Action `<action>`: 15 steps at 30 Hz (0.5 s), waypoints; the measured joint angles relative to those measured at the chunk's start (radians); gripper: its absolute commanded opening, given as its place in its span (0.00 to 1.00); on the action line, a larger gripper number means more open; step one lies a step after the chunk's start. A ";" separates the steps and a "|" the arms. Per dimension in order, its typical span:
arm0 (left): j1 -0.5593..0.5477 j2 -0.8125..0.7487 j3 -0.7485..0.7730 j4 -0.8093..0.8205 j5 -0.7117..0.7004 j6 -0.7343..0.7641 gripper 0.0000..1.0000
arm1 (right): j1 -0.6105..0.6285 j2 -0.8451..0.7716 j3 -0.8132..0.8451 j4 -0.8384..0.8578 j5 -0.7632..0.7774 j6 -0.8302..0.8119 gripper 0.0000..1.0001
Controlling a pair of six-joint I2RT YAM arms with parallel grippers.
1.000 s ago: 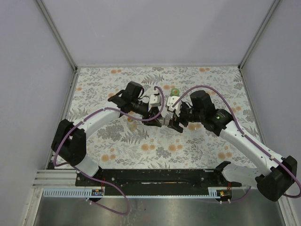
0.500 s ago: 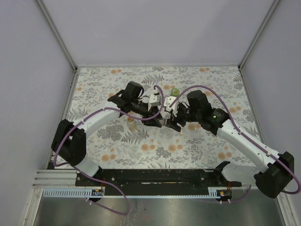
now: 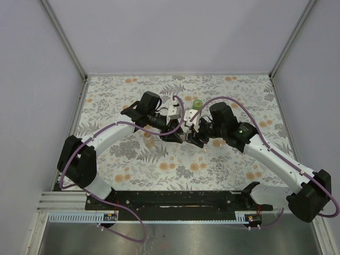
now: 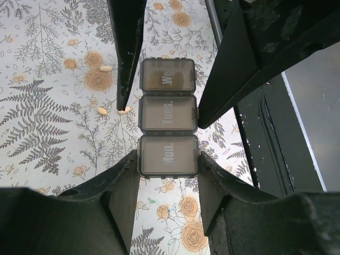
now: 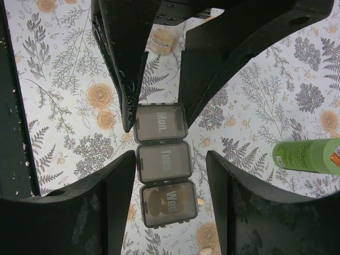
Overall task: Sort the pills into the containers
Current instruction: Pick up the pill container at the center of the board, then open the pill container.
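One table [image 3: 228,164], cloth w/ grey fern & orange flower print. On it: 3 pale loose pills [image 4: 102,110] left of the pill box [image 4: 168,113] in left wrist view, two side by side, one farther off. Approx. 2 of these also at bottom of right wrist view. Green bottle [image 5: 305,155] stands upright. Small round jar [image 5: 162,38], partly hidden. Pill box doesn't touch cloth.

The pill box [image 4: 168,118] is smoky see-through plastic, smooth and a little shiny. The table cover [image 4: 48,117] looks like a flat, matt printed sheet. The left gripper [image 4: 168,162] has black plastic fingers [image 4: 114,207], dull and a bit speckled. The green bottle [image 5: 305,155] is shiny plastic. The arms [image 3: 273,158] are smooth white plastic with rubbery purple cables [image 3: 228,97].
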 measured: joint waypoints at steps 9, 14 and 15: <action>0.001 0.000 -0.002 0.008 -0.002 0.000 0.00 | 0.005 0.006 0.002 -0.005 -0.004 0.001 0.57; 0.000 0.000 -0.014 0.013 -0.008 0.009 0.00 | 0.005 0.020 0.003 -0.006 -0.013 0.004 0.57; 0.000 0.000 -0.020 0.014 -0.010 0.013 0.00 | 0.005 0.023 0.004 -0.008 -0.015 0.006 0.57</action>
